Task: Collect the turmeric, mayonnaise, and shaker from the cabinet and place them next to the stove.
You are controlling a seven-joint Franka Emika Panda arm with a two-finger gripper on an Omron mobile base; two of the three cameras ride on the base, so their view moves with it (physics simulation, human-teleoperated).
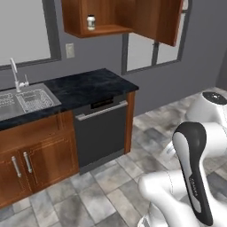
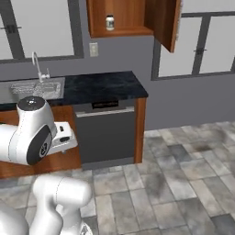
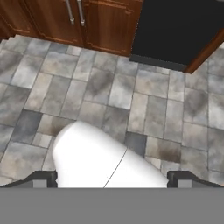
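Your gripper hangs low with its two dark tips set wide apart and nothing between them, looking down on grey floor tiles; ahead of it you see wooden base cabinets with metal bar handles and, just beside them, the dark front of the dishwasher; above that runs a black stone counter, with a steel sink and faucet at its left; higher on the grey wall the cabinet stands open, its door swung out to the right; one small jar, pale with a dark lid, stands on its shelf floor near the left wall; you cannot tell its label from here.
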